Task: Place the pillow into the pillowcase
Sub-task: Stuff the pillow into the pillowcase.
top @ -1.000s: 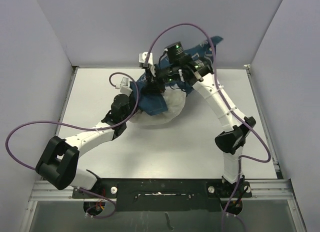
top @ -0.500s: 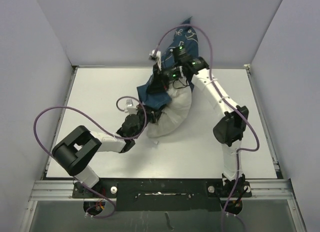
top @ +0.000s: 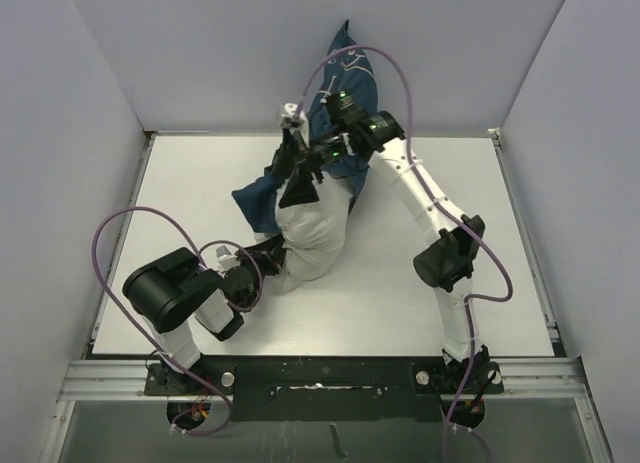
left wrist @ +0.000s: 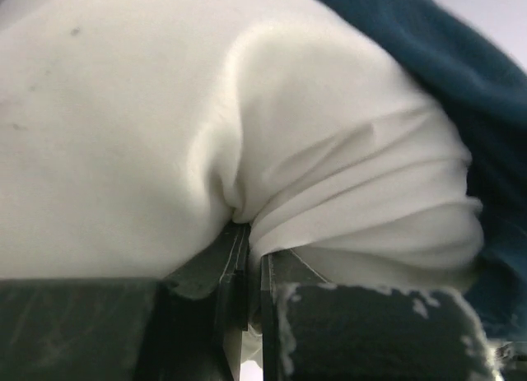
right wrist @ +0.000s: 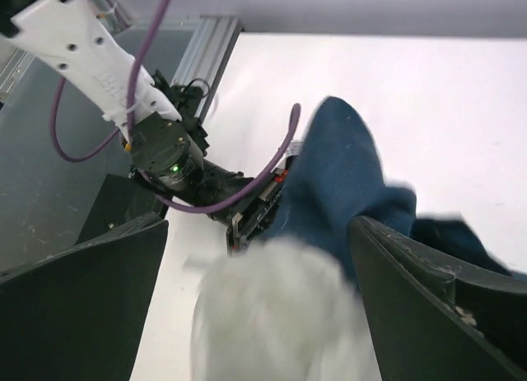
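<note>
The pillow (left wrist: 123, 134) is white cloth, matt, smooth where it is pulled taut and creased into soft folds elsewhere, with a few small dark specks. The pillowcase (left wrist: 461, 76) is dark blue cloth, matt and slightly fuzzy, printed with thin cream lines. The fingers (left wrist: 362, 332) of the left gripper (left wrist: 249, 249) look like black matt plastic, scuffed with whitish flecks. The fingers (right wrist: 428, 307) of the right gripper (right wrist: 255, 233) look the same, dark and matt with lightly worn edges. The arm shells (top: 420, 198) are white, faintly glossy plastic with black joints (top: 445, 263); the cables (top: 105, 233) have a smooth purple sheath. The table (top: 200, 173) is white and matt — the rail (top: 100, 381) at its near edge is bare, dull metal.
</note>
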Controlling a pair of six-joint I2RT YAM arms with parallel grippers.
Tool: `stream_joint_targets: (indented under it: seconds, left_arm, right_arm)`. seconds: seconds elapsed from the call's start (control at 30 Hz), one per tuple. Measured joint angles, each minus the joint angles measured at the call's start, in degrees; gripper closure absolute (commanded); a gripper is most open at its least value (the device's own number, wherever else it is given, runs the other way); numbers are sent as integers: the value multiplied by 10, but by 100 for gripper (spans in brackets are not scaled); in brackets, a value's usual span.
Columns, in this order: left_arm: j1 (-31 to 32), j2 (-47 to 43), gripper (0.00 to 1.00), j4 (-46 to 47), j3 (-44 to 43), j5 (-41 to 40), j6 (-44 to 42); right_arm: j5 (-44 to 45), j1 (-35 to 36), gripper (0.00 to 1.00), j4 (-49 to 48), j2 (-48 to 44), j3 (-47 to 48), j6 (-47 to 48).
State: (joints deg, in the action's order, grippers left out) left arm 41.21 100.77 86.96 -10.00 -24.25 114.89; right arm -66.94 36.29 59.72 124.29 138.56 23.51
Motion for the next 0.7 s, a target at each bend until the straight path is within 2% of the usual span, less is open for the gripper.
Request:
stream_joint_targets:
  seconds: [0.13,0.23,0.33,0.43,0.53,0.7]
  left_arm:
    - [-39,-3,100,0,3,0,0]
    - [-59,-3,100,0,3,1,0]
    - [-74,-3,100,-1,3,6,-3]
    - [-81,-3,100,-1,1,10,-7]
    - [-82,-3,100,-1,-3,17,-8]
    - [-83,-3,100,-1,-3,22,-13]
  right_arm:
    - [-36,-64,1,-1,-44,12,20]
    - [-15,-113,1,-3,-80,11,33]
    - [69,-139,5,-23,-117,-26,36]
    - [168,-137,7,-43,-132,-84,35]
    - [248,-126,8,-56,-120,-128,35]
    - [338,-98,20,-68,-78,-143,35]
